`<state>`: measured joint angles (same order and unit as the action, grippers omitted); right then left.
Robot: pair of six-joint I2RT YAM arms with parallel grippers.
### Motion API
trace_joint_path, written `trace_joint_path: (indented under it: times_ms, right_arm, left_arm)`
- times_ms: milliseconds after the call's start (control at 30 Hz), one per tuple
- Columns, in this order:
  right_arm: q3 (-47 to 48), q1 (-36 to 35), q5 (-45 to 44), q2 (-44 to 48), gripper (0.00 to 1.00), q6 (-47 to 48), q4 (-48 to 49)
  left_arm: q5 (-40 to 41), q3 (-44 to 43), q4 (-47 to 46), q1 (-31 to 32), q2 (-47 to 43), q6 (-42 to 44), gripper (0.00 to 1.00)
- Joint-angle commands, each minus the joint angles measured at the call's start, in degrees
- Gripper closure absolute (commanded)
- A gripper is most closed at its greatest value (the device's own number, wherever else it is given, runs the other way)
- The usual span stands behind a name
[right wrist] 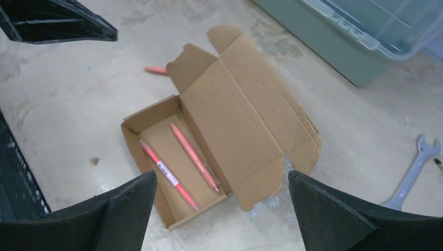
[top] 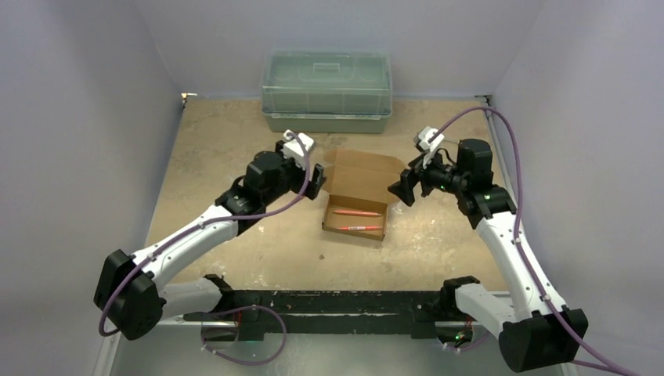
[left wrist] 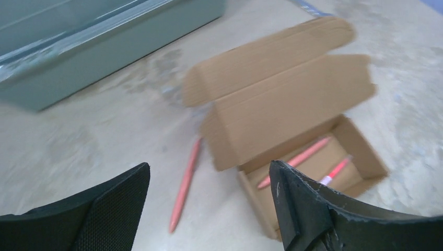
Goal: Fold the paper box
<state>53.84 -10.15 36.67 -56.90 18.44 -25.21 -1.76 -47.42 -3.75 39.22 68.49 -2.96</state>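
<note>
the paper box [top: 359, 188] is plain brown cardboard, folded into a small oblong carton, standing at the middle of the counter [top: 235, 141], lid open and leaning back, end flaps spread.

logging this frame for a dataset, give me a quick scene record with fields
paper box: assembled, lid open
inside box: two pink pens, lying flat
outside box: one loose pink pen beside it
left end effector: open, empty, left of the box
right end effector: open, empty, right of the box
background: lidded green bin behind the box
other: wrench, seen in both wrist views
</note>
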Motion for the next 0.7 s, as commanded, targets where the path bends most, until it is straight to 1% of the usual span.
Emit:
trace_joint_path:
  times_ms: [0, 67, 133, 200, 267, 433, 467, 533, 667]
  right_arm:
    - [-3.3, 3.8, -1.9, 4.2, 0.01, -9.3, 6.6]
    - [-5.9, 4.9, -6.1, 7.5, 0.01, -9.8, 9.8]
    - [-7.2, 5.9, -10.5, 8.5, 0.01, -10.6, 11.5]
    - [-8.0, 6.6, -13.4, 9.1, 0.01, -10.6, 12.4]
    - [-7.9, 7.0, -14.4, 9.6, 0.01, -10.7, 12.7]
    - [-7.5, 7.2, -12.4, 10.1, 0.01, -9.3, 11.8]
    - [-7.6, 7.1, -12.5, 10.1, 0.01, -9.2, 12.0]
    - [-7.9, 7.2, -13.3, 10.1, 0.01, -9.2, 12.6]
    - [-7.9, 7.2, -13.2, 10.5, 0.01, -7.9, 12.1]
  left_arm:
    - [11.6, -2.9, 13.9, -3.6, -0.8, -5.4, 0.15]
    - [14.1, -6.1, 19.2, -4.3, 1.5, -4.3, 0.15]
    - [15.6, -8.5, 23.3, -4.8, 4.8, -2.7, 0.15]
    - [16.3, -10.5, 25.7, -5.2, 8.3, -1.6, 0.14]
    - [15.7, -12.5, 27.4, -5.2, 11.6, -0.7, 0.14]
    - [12.4, -17.1, 28.6, -6.7, 17.6, 5.2, 0.19]
    - [11.3, -18.3, 29.1, -7.7, 18.4, 6.5, 0.21]
    - [7.1, -19.1, 29.2, -9.4, 19.3, 9.2, 0.29]
    - [-0.5, -16.3, 27.1, -11.5, 21.1, 13.9, 0.38]
